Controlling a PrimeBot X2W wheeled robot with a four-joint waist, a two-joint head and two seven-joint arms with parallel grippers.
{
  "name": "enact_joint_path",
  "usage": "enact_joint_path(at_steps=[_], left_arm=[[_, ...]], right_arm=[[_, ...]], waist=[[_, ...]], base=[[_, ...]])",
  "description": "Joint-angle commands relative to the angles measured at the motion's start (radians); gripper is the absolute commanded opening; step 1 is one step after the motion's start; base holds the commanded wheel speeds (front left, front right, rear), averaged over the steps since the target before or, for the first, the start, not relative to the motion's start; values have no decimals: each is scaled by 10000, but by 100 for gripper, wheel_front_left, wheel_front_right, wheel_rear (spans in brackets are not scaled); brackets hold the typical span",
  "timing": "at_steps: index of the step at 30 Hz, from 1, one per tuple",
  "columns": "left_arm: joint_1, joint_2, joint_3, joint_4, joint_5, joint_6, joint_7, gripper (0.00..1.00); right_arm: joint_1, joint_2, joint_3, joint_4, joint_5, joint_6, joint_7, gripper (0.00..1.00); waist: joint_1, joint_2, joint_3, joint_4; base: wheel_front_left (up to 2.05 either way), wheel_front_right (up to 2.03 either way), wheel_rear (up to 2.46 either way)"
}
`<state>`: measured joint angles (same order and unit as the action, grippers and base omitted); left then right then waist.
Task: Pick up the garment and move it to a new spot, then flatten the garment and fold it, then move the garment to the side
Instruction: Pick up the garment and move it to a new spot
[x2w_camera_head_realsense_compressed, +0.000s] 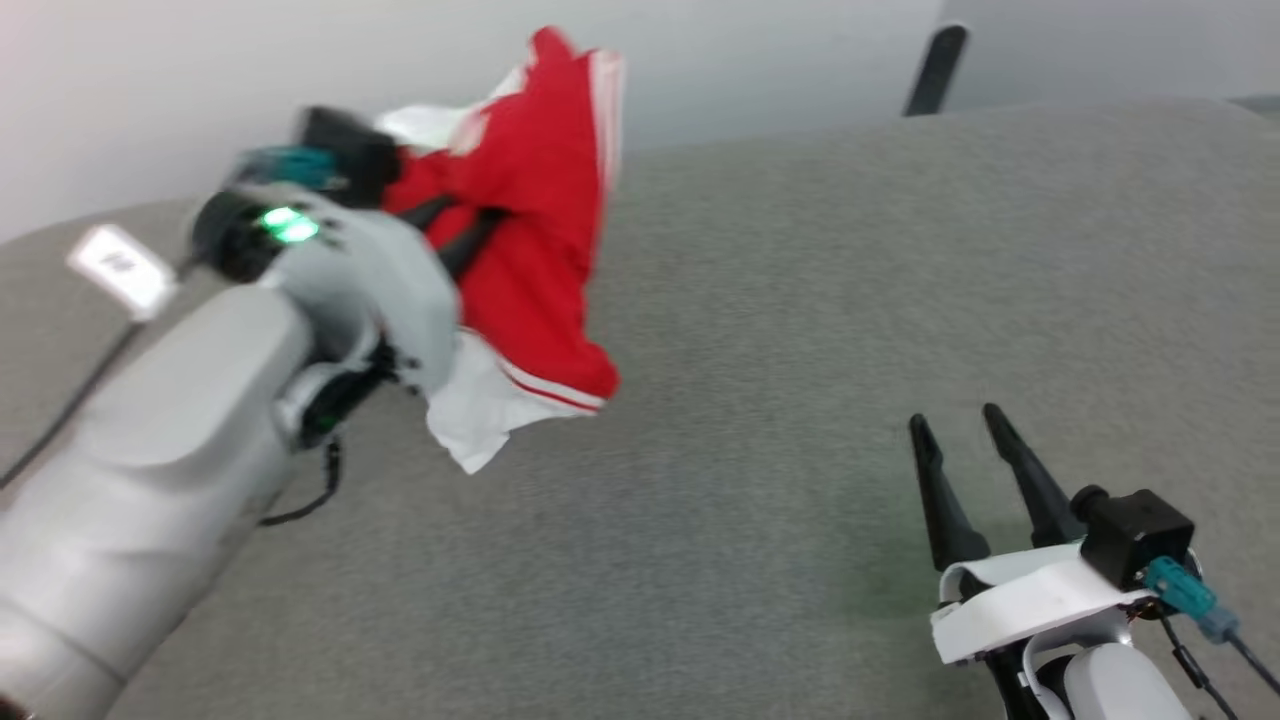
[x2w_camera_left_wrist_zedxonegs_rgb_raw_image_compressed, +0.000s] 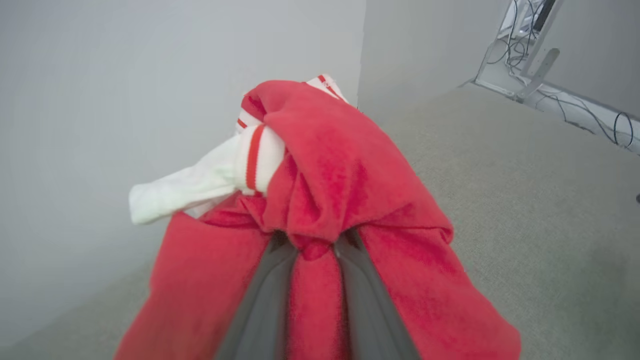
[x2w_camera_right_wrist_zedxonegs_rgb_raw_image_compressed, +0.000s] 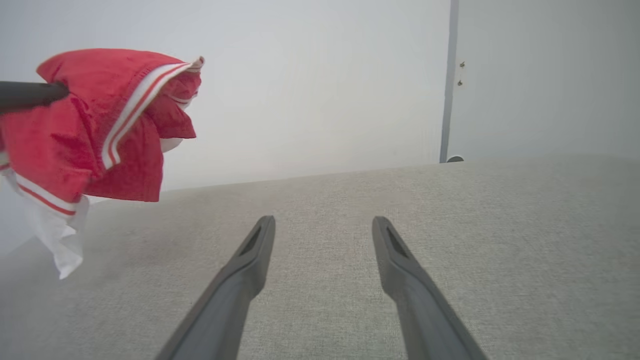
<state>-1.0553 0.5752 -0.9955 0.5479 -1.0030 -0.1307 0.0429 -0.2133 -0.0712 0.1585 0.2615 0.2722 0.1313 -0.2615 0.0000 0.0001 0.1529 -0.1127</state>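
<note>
Above the far left of the bench (x2w_camera_head_realsense_compressed: 800, 350), the left end effector (x2w_camera_left_wrist_zedxonegs_rgb_raw_image_compressed: 312, 240) is pinching a bunched fold of the garment (x2w_camera_head_realsense_compressed: 540, 200), which is hanging clear, likely for carrying; the right end effector (x2w_camera_head_realsense_compressed: 952, 416) is hovering spread and empty.

a wide grey felt-like surface (x2w_camera_head_realsense_compressed: 800, 400) is spreading out, its curved far edge meeting a plain pale grey wall (x2w_camera_head_realsense_compressed: 200, 80). soft, even light is falling over both. a small white rectangular card (x2w_camera_head_realsense_compressed: 120, 265) is attached near the left arm's wrist, a thin dark cable (x2w_camera_head_realsense_compressed: 70, 402) running from it. a dark slanted bar (x2w_camera_head_realsense_compressed: 937, 70) is rising beyond the far edge. a low white frame strewn with black wires (x2w_camera_left_wrist_zedxonegs_rgb_raw_image_compressed: 500, 82) is sitting by the wall corner.
</note>
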Motion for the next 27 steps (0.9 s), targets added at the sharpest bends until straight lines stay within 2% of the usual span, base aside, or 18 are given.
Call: enact_joint_path(at_steps=[1, 5, 10, 18, 27], left_arm=[[-298, -179, -385, -85, 226, 1, -27, 0], [-1028, -555, -1610, -259, 527, 4, -221, 0], [-1651, -901, -2653, -647, 293, 5, -356, 0], [-1410, -1147, -2849, -685, 352, 7, 463, 0], [-588, -941, -2860, 98, 363, 7, 2013, 0]], right_arm=[[97, 56, -136, -90, 63, -10, -50, 100], [114, 154, -327, -275, 163, -10, -50, 100], [75, 210, -360, -460, 449, -10, -50, 100], [-130, 214, -348, -758, 1264, -10, -50, 100], [-233, 214, -75, -941, 1696, -10, -50, 100]], waist=[[0, -1, 432, -832], [0, -1, 814, -1537], [0, -1, 1342, -2340], [0, -1, 2127, -3193], [0, -1, 2581, -3682]], base=[[0, 0, 0], [0, 0, 0], [0, 0, 0], [0, 0, 0], [0, 0, 0]])
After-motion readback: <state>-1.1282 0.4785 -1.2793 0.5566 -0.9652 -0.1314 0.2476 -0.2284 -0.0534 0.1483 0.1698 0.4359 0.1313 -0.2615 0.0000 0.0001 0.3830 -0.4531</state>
